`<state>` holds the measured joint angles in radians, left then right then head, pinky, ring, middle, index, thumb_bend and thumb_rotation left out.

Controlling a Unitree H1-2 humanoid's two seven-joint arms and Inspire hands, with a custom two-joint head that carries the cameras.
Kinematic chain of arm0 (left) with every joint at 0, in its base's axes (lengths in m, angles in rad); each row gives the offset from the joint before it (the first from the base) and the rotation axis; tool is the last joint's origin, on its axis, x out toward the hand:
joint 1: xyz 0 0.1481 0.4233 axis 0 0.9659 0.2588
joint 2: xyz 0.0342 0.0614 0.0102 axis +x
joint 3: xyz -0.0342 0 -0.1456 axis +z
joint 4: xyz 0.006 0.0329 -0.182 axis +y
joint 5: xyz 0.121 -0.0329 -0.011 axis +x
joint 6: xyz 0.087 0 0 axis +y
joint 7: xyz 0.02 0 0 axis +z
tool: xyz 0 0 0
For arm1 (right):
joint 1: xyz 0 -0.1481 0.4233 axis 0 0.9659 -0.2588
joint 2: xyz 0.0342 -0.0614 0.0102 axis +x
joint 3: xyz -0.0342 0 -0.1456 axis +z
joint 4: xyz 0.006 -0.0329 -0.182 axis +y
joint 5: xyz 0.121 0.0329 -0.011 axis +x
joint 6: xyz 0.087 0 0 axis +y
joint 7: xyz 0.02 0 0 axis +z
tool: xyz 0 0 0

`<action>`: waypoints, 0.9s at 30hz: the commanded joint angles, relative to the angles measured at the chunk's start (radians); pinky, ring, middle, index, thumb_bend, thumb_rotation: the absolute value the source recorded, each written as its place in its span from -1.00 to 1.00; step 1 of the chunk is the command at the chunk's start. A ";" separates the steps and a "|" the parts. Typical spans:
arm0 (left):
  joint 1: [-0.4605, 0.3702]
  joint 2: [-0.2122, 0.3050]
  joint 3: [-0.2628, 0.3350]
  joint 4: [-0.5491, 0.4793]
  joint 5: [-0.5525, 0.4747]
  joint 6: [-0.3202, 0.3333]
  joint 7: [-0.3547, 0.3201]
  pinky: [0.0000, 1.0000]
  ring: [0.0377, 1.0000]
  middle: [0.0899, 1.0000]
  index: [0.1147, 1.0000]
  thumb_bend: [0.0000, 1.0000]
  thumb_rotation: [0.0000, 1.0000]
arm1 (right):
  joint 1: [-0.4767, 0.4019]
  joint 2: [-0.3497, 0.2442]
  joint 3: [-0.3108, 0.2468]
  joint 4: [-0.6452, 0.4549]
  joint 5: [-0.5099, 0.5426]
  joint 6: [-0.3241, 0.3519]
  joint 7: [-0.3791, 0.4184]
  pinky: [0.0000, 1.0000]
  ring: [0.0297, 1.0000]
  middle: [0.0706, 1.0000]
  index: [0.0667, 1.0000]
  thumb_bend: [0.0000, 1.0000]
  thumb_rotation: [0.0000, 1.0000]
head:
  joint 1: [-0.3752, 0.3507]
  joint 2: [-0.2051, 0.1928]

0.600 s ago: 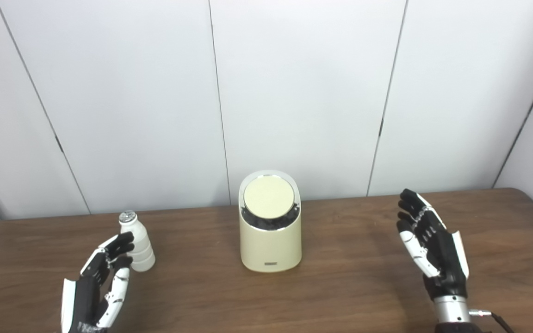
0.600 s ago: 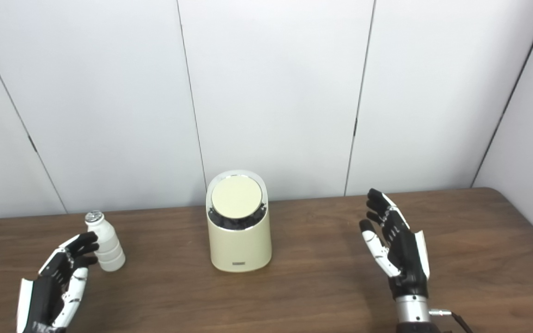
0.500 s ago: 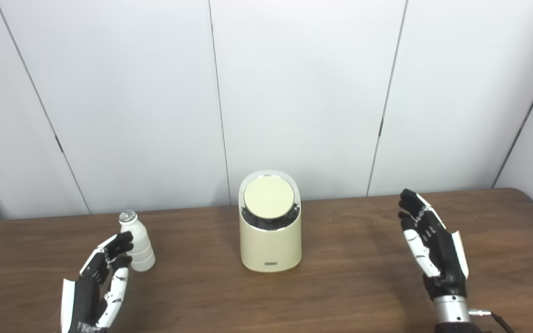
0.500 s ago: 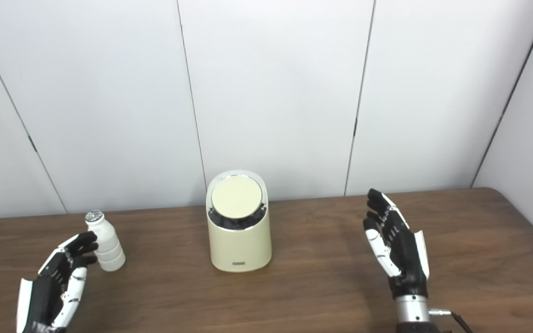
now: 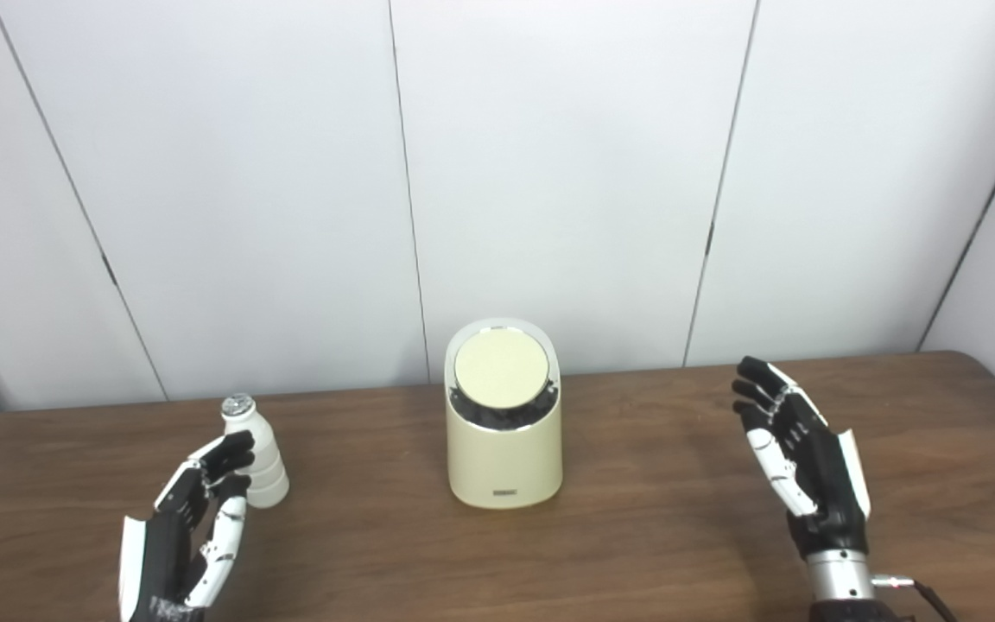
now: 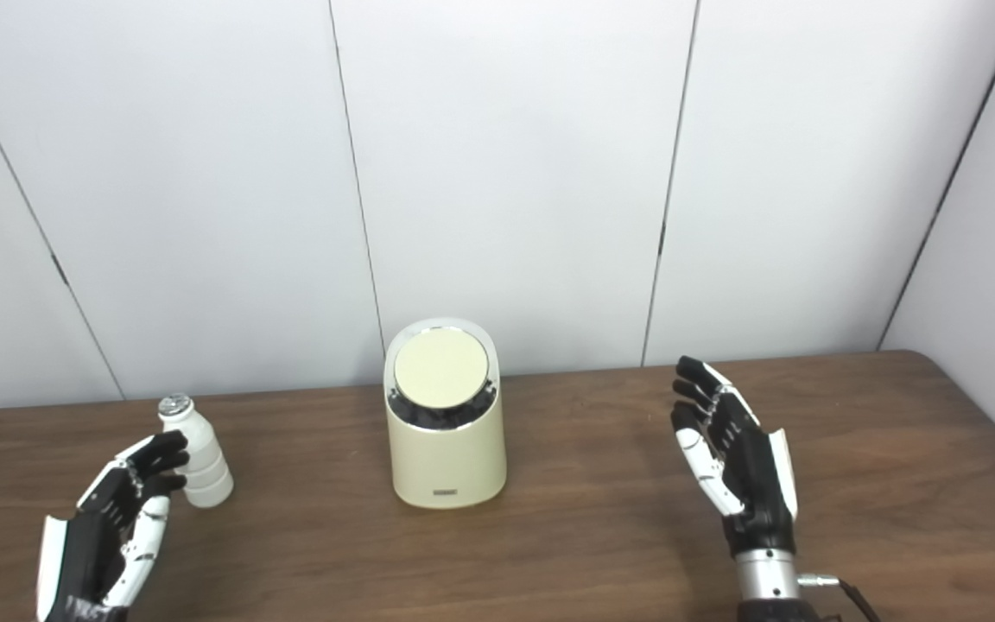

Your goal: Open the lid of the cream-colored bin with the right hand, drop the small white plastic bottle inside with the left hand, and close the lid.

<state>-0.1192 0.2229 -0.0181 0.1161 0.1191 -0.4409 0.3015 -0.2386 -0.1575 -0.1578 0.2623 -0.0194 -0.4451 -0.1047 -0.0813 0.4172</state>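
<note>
Lid (image 5: 499, 370) closed on bin (image 5: 504, 458); left hand (image 5: 191, 518) beside bottle (image 5: 254, 453); right hand (image 5: 795, 458) spread.

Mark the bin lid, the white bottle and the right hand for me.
bin lid (image 5: 498, 373), left eye view, centre of the round disc.
white bottle (image 5: 263, 466), left eye view, ribbed body beside the fingers.
right hand (image 6: 744, 462), right eye view, back of the hand.

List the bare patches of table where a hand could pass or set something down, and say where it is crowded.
Bare wood lies between the bin and the right hand, and between the bin and the bottle. The table in front of the bin is free too. It is crowded where the left hand nears the bottle.
</note>
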 commanded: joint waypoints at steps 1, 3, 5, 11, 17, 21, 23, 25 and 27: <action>-0.032 0.005 0.001 -0.011 0.012 -0.029 0.009 0.34 0.48 0.49 0.46 -0.52 0.22 | 0.038 0.003 0.007 0.012 -0.012 -0.025 -0.007 0.44 0.56 0.60 0.55 -0.53 0.10 | -0.006 0.002; -0.028 0.002 0.003 -0.017 -0.004 -0.029 -0.003 0.35 0.48 0.50 0.46 -0.50 0.23 | 0.039 0.001 0.007 0.001 -0.017 -0.025 -0.012 0.49 0.58 0.61 0.55 -0.51 0.03 | -0.011 0.005; -0.027 0.001 0.004 -0.023 -0.003 -0.029 -0.006 0.34 0.48 0.50 0.47 -0.50 0.22 | 0.041 -0.001 0.010 -0.031 -0.036 -0.022 -0.010 0.53 0.62 0.64 0.59 -0.44 0.19 | -0.007 0.010; -0.029 0.001 0.008 -0.020 -0.013 -0.029 -0.017 0.33 0.48 0.50 0.46 -0.50 0.18 | 0.026 -0.017 0.056 -0.266 -0.125 0.169 0.035 0.81 0.89 0.89 0.85 0.08 0.89 | -0.003 0.016; -0.028 -0.001 0.005 -0.024 0.001 -0.028 -0.011 0.35 0.49 0.50 0.46 -0.52 0.20 | -0.052 -0.044 0.087 -0.469 -0.269 0.435 0.072 0.84 0.96 0.98 0.97 0.28 0.93 | -0.012 0.009; -0.025 -0.008 -0.001 -0.031 0.000 -0.028 -0.013 0.33 0.48 0.50 0.46 -0.53 0.15 | -0.149 -0.063 0.105 -0.555 -0.317 0.598 0.113 0.83 0.96 0.94 0.93 0.53 0.90 | -0.001 0.008; -0.024 -0.012 0.000 -0.033 -0.001 -0.028 -0.012 0.33 0.48 0.50 0.45 -0.53 0.14 | -0.196 -0.069 0.115 -0.591 -0.333 0.679 0.135 0.83 0.95 0.93 0.94 0.61 0.85 | 0.006 0.009; -0.023 -0.016 -0.001 -0.034 0.002 -0.028 -0.008 0.35 0.49 0.50 0.45 -0.53 0.13 | -0.230 -0.072 0.123 -0.613 -0.331 0.736 0.156 0.81 0.94 0.94 0.98 0.63 0.74 | 0.010 0.010; -0.023 -0.019 -0.003 -0.036 0.008 -0.028 -0.004 0.34 0.48 0.49 0.44 -0.54 0.13 | -0.257 -0.073 0.132 -0.623 -0.329 0.768 0.171 0.68 0.89 0.96 1.00 0.69 0.61 | 0.010 0.010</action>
<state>-0.1223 0.1999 -0.0209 0.1062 0.1172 -0.4409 0.2893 -0.4576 -0.2178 -0.0285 -0.3248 -0.3415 0.3103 0.0570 -0.0706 0.4264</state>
